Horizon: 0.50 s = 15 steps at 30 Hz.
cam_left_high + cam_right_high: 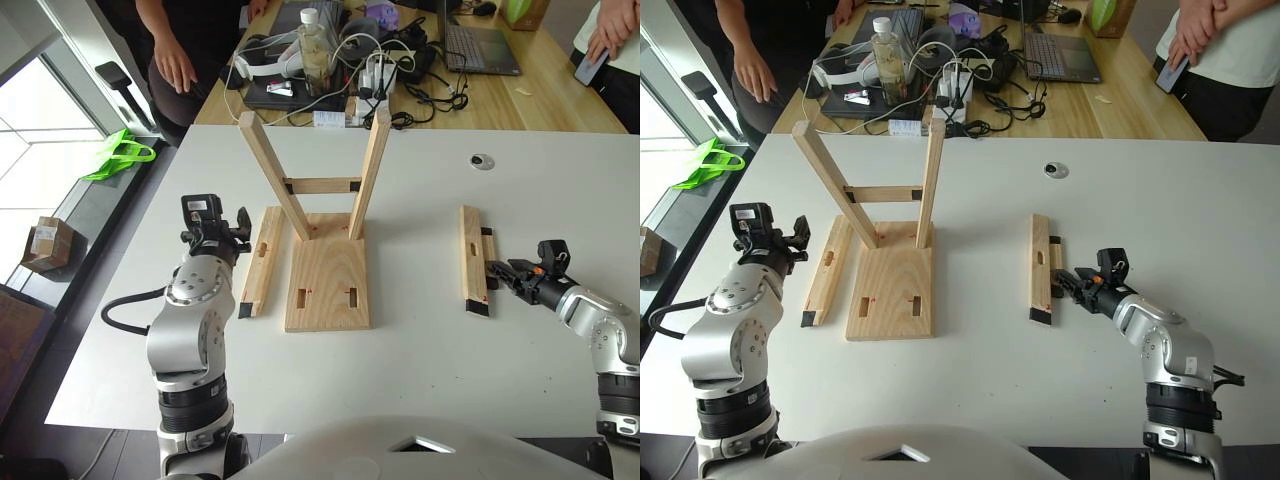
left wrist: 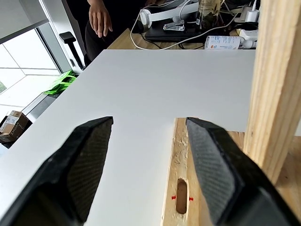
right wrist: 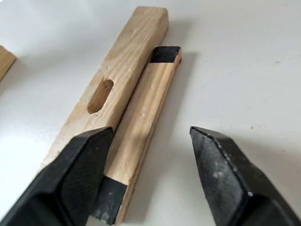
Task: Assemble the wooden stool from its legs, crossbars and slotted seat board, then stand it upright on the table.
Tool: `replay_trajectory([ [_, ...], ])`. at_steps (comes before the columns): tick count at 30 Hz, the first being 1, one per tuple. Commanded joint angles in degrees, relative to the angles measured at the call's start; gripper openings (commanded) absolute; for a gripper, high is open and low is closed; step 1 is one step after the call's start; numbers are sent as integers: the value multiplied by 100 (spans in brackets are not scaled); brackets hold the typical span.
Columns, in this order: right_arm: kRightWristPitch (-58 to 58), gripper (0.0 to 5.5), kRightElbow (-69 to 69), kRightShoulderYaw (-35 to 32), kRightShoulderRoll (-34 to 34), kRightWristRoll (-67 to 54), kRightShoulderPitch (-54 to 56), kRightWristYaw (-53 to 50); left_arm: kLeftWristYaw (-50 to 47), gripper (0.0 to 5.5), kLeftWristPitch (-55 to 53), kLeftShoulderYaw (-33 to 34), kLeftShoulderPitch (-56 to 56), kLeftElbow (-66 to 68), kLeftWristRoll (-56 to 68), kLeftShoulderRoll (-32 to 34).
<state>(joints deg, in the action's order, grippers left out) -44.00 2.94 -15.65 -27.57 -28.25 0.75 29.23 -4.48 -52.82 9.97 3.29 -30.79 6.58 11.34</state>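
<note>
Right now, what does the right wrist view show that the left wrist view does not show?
Right wrist view: the right pincer, open, facing a loose slotted leg with a thin black-tipped crossbar lying against it. Left wrist view: the left pincer, open, near a flat leg with a red-marked slot, an upright leg, and a cluttered desk behind. Both: the white table and an open pincer holding nothing.

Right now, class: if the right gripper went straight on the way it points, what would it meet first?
Probably the black-tipped crossbar, which lies just ahead of the right gripper, in line with the gap between its open fingers and beside the loose leg. Depth is hard to judge.
</note>
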Motion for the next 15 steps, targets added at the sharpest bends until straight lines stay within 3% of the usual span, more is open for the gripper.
replay_trajectory([
  [1,29,311,277,-315,97,-104,147,-149,18,289,25,-81,75,-32,-122,9],
  [15,-131,311,-805,969,-173,493,-325,45,54,289,73,-205,-22,-44,-310,-15],
])
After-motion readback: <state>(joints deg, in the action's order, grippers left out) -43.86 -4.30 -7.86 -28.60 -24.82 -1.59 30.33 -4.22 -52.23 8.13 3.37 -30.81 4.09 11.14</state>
